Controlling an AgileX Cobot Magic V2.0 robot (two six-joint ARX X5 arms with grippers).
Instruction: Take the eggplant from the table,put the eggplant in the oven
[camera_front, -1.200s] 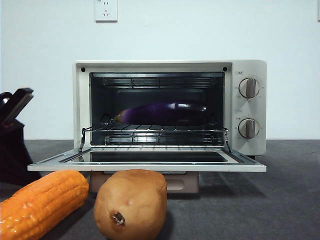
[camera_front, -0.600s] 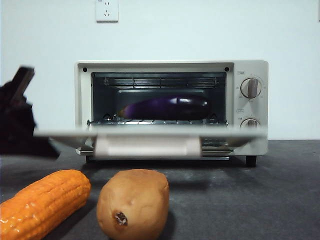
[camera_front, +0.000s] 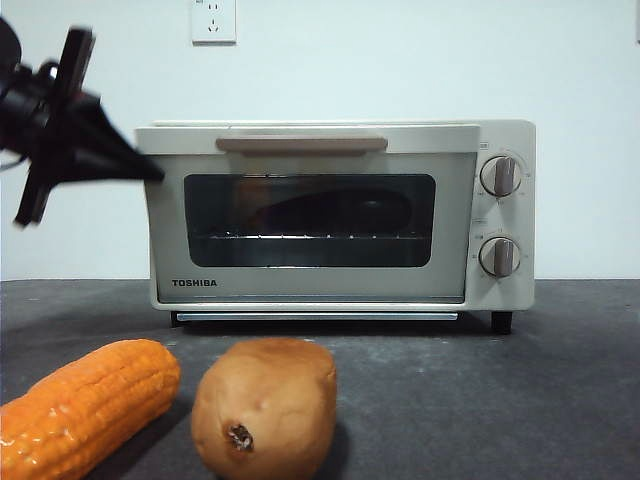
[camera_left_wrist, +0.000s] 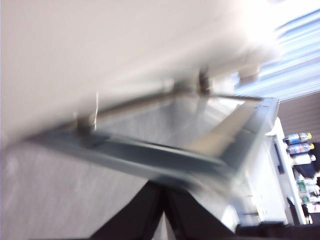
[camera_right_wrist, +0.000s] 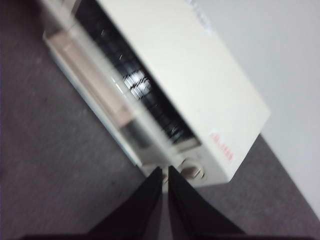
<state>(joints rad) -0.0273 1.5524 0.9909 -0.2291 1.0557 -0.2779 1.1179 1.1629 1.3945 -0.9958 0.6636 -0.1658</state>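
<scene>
your eggplant (camera_front: 320, 212) lies on the wire rack (camera_front: 310, 238) inside the toshiba oven (camera_front: 335, 215), dim behind the glass of the door (camera_front: 310, 290), which stands nearly upright but still ajar, so you can judge the placing done and nothing plainly left but pushing the door shut and clearing the arms. one gripper (camera_front: 140, 170) hangs at the oven's upper corner on the corn cob (camera_front: 85, 405) side, which arm you cannot tell. both the left gripper (camera_left_wrist: 164, 212) and right gripper (camera_right_wrist: 165, 175) show jaws pressed together on nothing; potato (camera_front: 263, 405) untouched on the table (camera_front: 500, 400).

Lab-like test setup: bare white wall (camera_front: 420, 60), wall socket (camera_front: 213, 20), grey table (camera_front: 480, 400), shelved bottles (camera_left_wrist: 299, 142).
</scene>
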